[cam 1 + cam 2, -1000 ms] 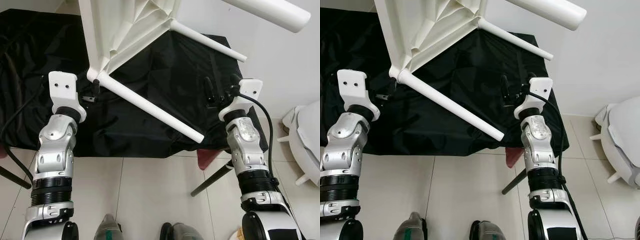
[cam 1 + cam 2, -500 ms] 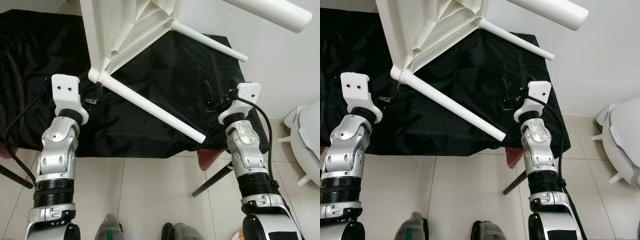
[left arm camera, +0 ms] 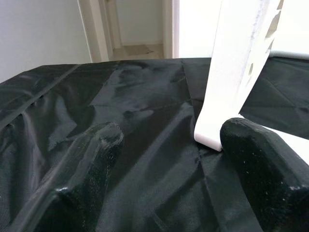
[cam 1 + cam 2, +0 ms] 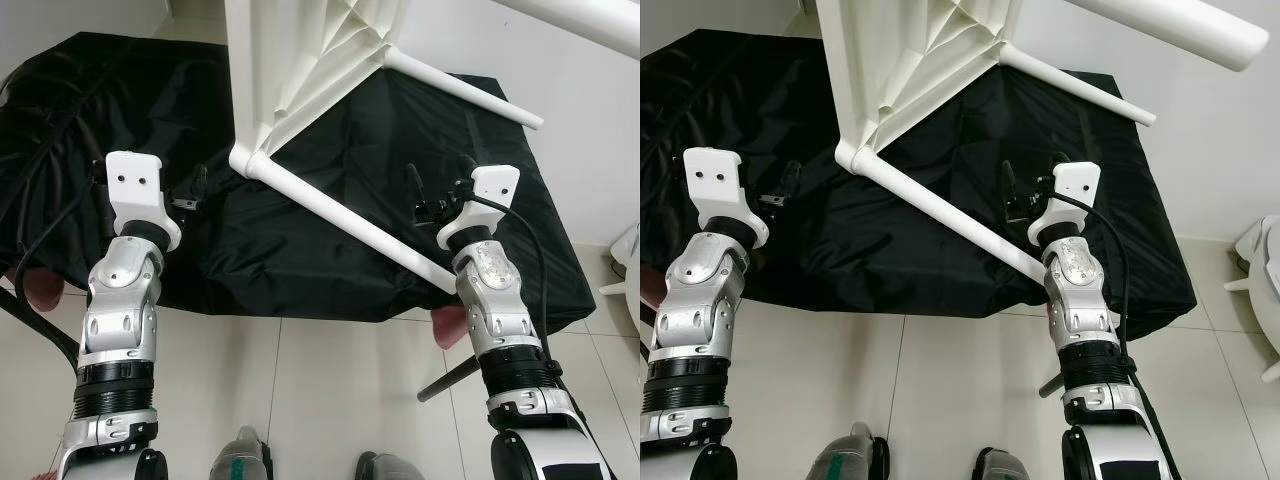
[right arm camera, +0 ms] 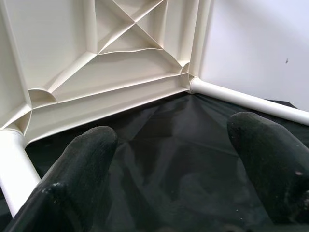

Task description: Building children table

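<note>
While both claws, left (image 4: pixel 192 187) and right (image 4: pixel 438 187), gape empty, one white table (image 4: pixel 300 60) shows three legs.

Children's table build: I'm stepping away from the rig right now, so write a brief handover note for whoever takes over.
Left gripper: open, empty, over the black cloth beside the table's near corner.
Right gripper: open, empty, facing the ribbed underside.
White table: tipped on its edge on the cloth. Three legs are visible: near leg, far leg, and upper leg.
Done: those legs look attached.
Left: I can't see the fourth leg. Check it, then set the table upright.
</note>
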Tool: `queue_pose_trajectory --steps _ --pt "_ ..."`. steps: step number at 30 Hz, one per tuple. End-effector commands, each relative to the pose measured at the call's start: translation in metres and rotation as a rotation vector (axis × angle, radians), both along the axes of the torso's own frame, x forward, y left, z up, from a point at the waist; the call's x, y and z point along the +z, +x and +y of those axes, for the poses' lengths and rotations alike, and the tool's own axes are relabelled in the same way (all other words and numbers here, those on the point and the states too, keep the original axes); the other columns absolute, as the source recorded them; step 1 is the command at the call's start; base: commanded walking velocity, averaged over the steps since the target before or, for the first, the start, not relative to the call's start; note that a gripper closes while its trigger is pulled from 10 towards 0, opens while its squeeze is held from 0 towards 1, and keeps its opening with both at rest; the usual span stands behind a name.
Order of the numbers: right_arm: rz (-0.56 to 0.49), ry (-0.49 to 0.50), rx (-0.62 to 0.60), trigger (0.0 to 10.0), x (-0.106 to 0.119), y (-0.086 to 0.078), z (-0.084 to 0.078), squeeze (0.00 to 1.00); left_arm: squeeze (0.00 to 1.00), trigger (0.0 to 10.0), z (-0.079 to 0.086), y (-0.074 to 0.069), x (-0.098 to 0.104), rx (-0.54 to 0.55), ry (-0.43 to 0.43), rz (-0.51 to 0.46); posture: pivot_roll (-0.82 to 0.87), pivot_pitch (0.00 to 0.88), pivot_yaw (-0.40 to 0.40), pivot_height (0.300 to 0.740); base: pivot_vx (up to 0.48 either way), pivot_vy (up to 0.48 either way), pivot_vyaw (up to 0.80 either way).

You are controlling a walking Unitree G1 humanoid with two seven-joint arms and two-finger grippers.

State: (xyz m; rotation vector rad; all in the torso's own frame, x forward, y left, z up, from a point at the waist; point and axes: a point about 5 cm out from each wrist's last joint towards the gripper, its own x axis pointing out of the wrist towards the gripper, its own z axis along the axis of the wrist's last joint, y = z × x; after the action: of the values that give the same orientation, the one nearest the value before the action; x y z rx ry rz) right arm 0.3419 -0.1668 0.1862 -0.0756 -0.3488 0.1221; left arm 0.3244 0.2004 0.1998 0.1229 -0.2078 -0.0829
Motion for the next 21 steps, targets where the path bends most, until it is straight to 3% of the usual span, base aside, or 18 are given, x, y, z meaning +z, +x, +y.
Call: queue_pose_trajectory --steps 1,21 --pt "0.009 0.001 -0.022 10.0 -0.0041 -0.0013 -0.0062 0.00 0.00 10.0 0.0042 -0.0013 -0.0037 0.075 -0.012 0.010 0.11 0.052 -0.040 0.740 0.000 0.281 0.00" --pt "0.005 -0.004 -0.028 10.0 -0.0021 0.0005 -0.0077 0.00 0.00 10.0 0.0056 -0.0003 -0.0032 0.084 -0.018 0.007 0.11 0.048 -0.044 0.740 0.000 0.302 0.00"
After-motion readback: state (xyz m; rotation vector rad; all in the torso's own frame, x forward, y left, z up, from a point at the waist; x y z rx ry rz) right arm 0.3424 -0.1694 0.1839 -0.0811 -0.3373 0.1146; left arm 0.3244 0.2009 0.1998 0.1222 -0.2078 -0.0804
